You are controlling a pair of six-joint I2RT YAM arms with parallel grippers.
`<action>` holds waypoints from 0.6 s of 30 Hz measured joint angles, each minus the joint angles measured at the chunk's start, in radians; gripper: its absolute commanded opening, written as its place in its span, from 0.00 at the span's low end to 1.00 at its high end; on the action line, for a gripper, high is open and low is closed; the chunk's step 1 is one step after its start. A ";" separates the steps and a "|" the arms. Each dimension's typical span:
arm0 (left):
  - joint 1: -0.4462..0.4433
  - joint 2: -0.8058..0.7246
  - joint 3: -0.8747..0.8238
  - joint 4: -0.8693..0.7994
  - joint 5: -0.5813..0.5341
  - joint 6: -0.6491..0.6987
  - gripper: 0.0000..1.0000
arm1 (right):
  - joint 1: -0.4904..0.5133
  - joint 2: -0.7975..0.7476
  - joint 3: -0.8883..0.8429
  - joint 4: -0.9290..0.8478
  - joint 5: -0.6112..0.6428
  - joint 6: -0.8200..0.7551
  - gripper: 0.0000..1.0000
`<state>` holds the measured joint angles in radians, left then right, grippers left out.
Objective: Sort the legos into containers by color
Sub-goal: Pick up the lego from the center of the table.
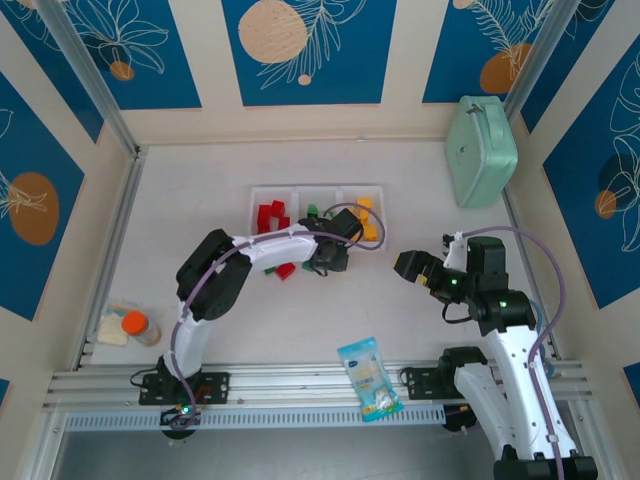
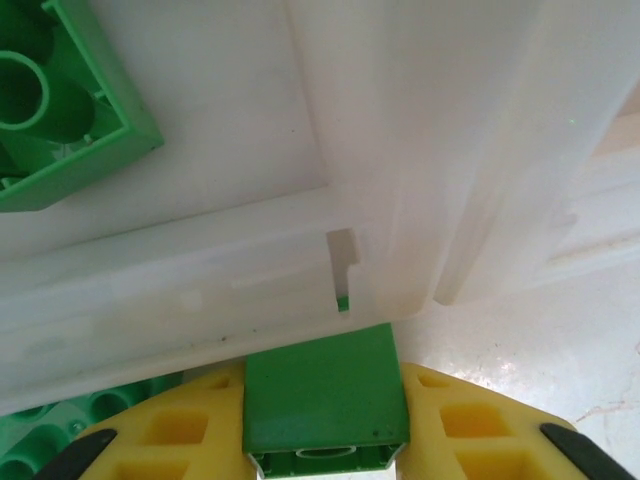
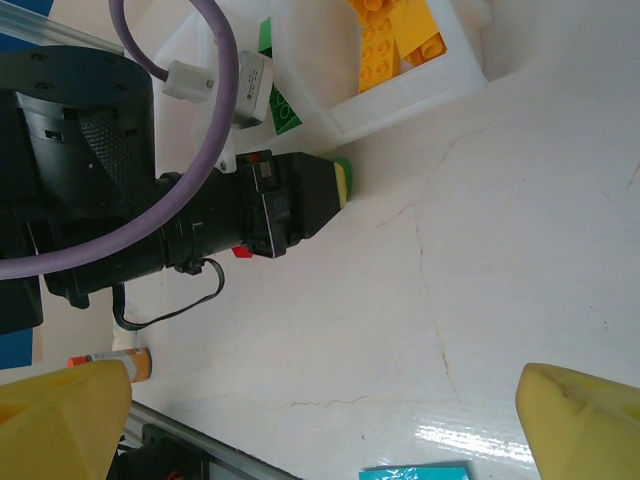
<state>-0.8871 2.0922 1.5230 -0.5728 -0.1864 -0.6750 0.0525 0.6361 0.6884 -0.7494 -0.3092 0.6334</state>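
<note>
The left gripper point(image 2: 325, 432) clamps a green lego point(image 2: 322, 390) beside the white containers point(image 2: 200, 285), a second green lego point(image 2: 70, 110) inside.

No lettering reads clearly here; the flat blue-and-white plastic snack packet point(image 1: 370, 378) on the pale tabletop point(image 1: 200, 210) carries print, too small to make out.

Mint-green case point(image 1: 481, 150), rounded corners: far right on table point(image 1: 200, 200). Blue-and-white snack packet point(image 1: 369, 377): near edge, middle, partly over metal rail point(image 1: 280, 382). Small orange-capped bottle point(image 1: 140, 325): near left, just beside pale flat piece point(image 1: 112, 331).
</note>
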 measured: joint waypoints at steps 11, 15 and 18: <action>-0.014 -0.007 0.004 -0.045 -0.017 -0.047 0.20 | 0.000 -0.010 0.000 -0.007 0.021 0.002 0.99; -0.038 -0.047 0.000 -0.126 -0.018 -0.059 0.20 | 0.000 -0.025 0.000 -0.007 0.026 0.002 0.99; -0.050 -0.100 0.001 -0.177 -0.033 -0.061 0.20 | -0.002 -0.024 0.000 -0.007 0.026 0.002 0.99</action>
<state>-0.9375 1.9926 1.5242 -0.7494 -0.2195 -0.7361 0.0509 0.6117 0.6884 -0.7563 -0.2836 0.6353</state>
